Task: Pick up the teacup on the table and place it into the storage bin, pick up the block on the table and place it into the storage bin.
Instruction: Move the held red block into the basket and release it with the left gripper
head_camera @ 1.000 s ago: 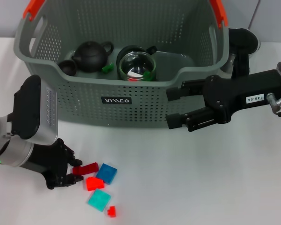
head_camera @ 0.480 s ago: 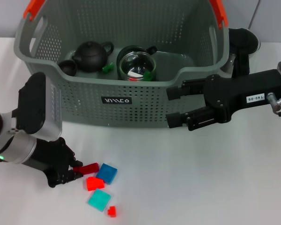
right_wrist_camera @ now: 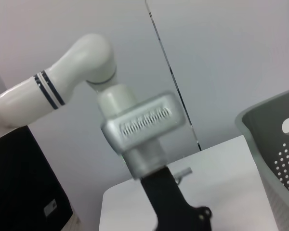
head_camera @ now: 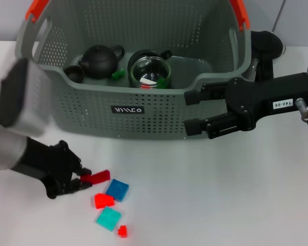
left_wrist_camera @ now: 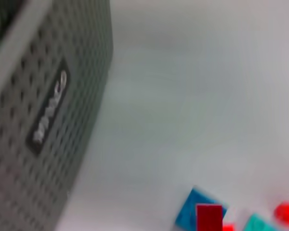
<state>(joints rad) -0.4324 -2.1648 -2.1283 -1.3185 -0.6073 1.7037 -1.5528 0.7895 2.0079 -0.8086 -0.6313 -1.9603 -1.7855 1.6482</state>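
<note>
Now your left gripper (head_camera: 78, 179) is low over the table (head_camera: 205, 205), near its front-left part, with its fingers closed on one end of the dark red block (head_camera: 96, 177); the block sticks out past the fingertips. From the head view you can't be sure whether the block is clear of the table or only just lifting. In the left wrist view the same dark red block (left_wrist_camera: 209, 219) sits in front of the blue tile (left_wrist_camera: 195, 214).

Right beside it lie the rest: a blue tile (head_camera: 117, 189), a bright red block (head_camera: 103, 200), a teal tile (head_camera: 109, 218) and a small red piece (head_camera: 122, 230). Raise straight up before you travel, so the held block doesn't drag the blue tile along.

Your target, the storage bin (head_camera: 159, 115), stands toward the back of the table, its front wall between you and the inside. Already in it are a black teapot (head_camera: 100, 60), a small dark cup (head_camera: 74, 73) and a glass teapot (head_camera: 150, 73). Clear the rim well, and aim for bare floor on the right side of the bin, so the block doesn't strike the glass.

Your right gripper (head_camera: 191, 110) hangs with its fingers spread and empty, close in front of the right end of the bin's front wall. Leave it parked, though it's close to your path.
</note>
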